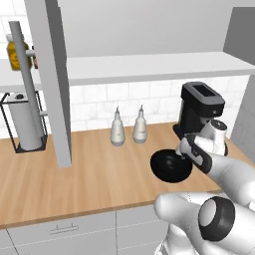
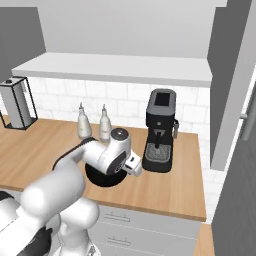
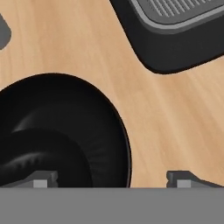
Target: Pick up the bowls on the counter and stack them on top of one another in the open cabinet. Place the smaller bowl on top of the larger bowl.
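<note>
End effector (image 3: 111,180) is held spread, straddling the black bowl's (image 1: 171,167) rim near the worktop's (image 1: 99,174) front edge. Fingers should be lowered squarely before closing on the wall.

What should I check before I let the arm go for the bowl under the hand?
1. Jaws open: ok. The fingertips stand wide apart.
2. Rim of the glossy black round bowl between the jaws: ok. One tip is over the bowl's inside, the other over the light-brown wood-grain counter.
3. Jaws low enough to close on the rim: cannot tell.
4. Room beside the black coffee machine: ok. It stands apart from the bowl.
5. Larger or smaller bowl: cannot tell from this bowl alone.
6. Cabinet open: ok. The tall grey door panel is swung out and the flat white shelf board is exposed.
</note>
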